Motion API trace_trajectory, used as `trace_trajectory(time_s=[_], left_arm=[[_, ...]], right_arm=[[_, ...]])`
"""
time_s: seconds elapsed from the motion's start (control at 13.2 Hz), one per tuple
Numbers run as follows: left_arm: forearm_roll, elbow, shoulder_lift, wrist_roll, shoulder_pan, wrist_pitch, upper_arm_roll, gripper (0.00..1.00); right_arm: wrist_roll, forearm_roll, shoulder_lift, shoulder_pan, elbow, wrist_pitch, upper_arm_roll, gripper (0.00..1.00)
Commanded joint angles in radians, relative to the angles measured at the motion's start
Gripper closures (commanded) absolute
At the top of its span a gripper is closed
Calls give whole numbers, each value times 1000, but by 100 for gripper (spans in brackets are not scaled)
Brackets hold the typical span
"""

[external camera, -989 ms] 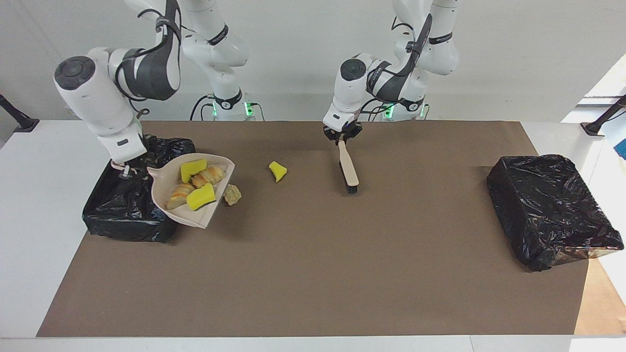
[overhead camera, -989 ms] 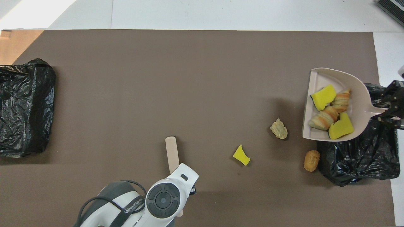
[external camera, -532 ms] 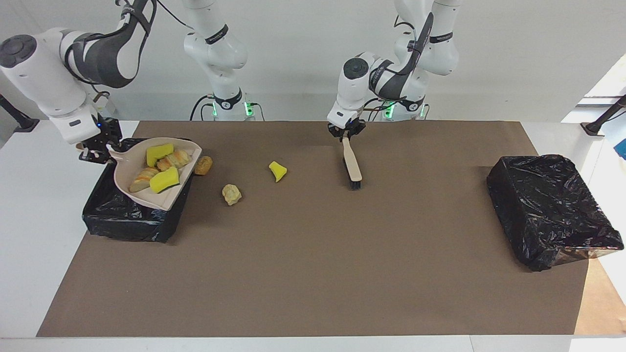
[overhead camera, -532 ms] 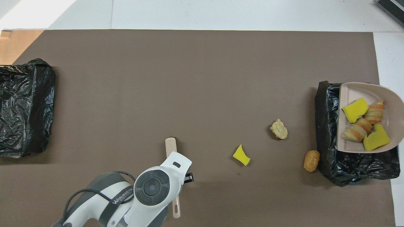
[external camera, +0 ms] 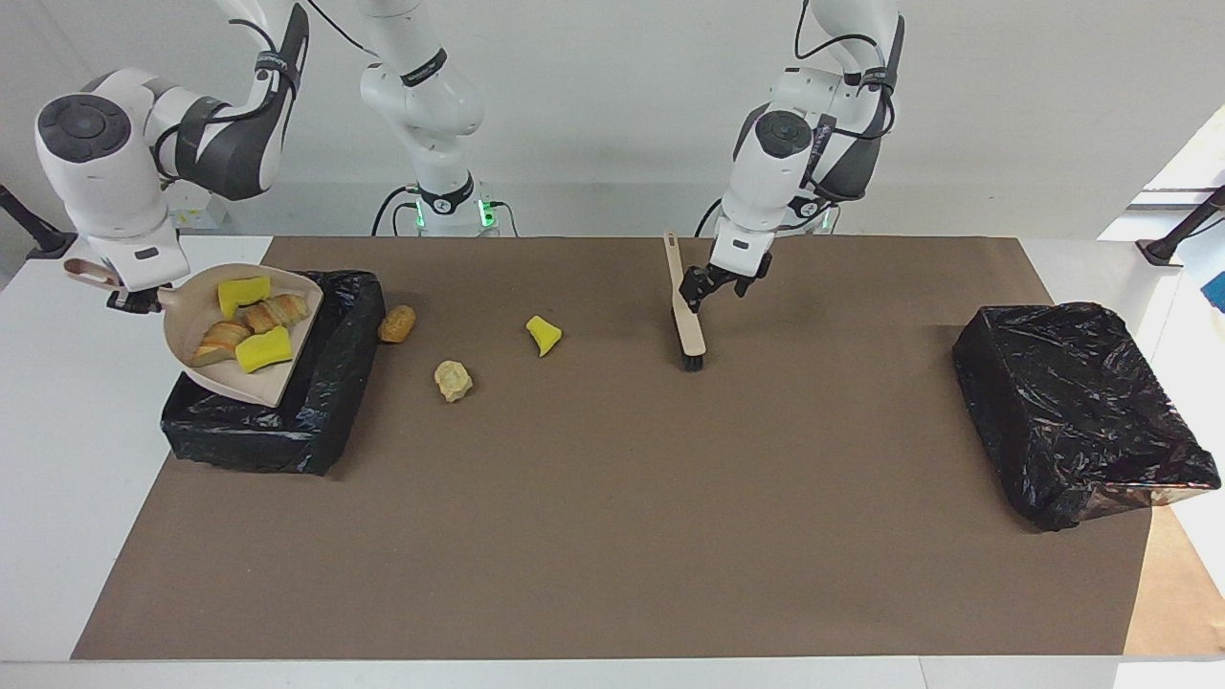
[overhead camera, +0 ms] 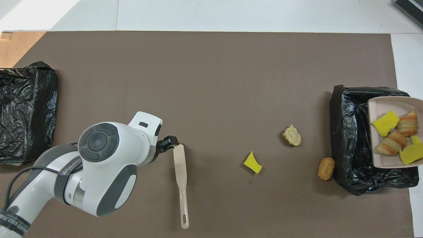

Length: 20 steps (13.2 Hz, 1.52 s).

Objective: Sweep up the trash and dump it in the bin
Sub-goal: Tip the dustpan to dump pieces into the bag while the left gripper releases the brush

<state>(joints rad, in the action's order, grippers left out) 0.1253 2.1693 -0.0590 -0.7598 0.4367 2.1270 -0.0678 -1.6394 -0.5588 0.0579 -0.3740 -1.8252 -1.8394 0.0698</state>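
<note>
Brown mat point(external camera: 612, 536) over a white table, clock set with twelve straight out from my bases.

- Lined bin point(external camera: 287, 421) at the mat's three o'clock end. A second black bag-covered box point(external camera: 1081, 411) at nine o'clock.
- My right pincer point(external camera: 134, 299) is pressed together on the handle of the dustpan point(external camera: 278, 383). Pan is up in the air, tilted, over the bin's three o'clock edge.
- Trash in the pan: two yellow sponge chunks point(external camera: 241, 290) and two croissant pieces point(external camera: 276, 311).
- Trash on the mat: yellow chunk point(overhead camera: 252, 162) near mid-table. Tan lump point(overhead camera: 292, 135) at its two o'clock, well apart. Golden-brown piece point(overhead camera: 326, 168) at its three o'clock, just beside the bin wall.
- Brush point(overhead camera: 180, 172) lies flat and free on the mat, bristle end toward twelve, at nine o'clock from the yellow chunk.
- My left pincer point(external camera: 720, 284) is spread, gripping nothing, above the mat just at nine o'clock of the brush's bristle end.
</note>
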Motion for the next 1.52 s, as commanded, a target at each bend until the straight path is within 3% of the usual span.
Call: trace_trajectory(time_s=[0.0,0.38,0.84,0.99,1.29,1.44], left_arm=[[-13,-101,65,202,-107,-55,-7,0],[-33,-205,77,616,-297,-103,-7,0],[-113,-466,67,868,-374,-514,-6,0],[-118,-511,52,887,-384,-602,-3,0],[-116,-496,38,866,-389,-605,-6,0],[-115,-496,36,762,-388,-593,-6,0]], right_arm=[[66,-107,-38,14,-42,6,7,100],[67,-272,-41,67,-42,9,8,100],[163,-372,-56,119,-52,98,7,100],[204,-394,-55,129,-30,126,8,100],[167,-366,-56,133,29,131,19,100],[155,-339,-50,133,49,135,65,100]])
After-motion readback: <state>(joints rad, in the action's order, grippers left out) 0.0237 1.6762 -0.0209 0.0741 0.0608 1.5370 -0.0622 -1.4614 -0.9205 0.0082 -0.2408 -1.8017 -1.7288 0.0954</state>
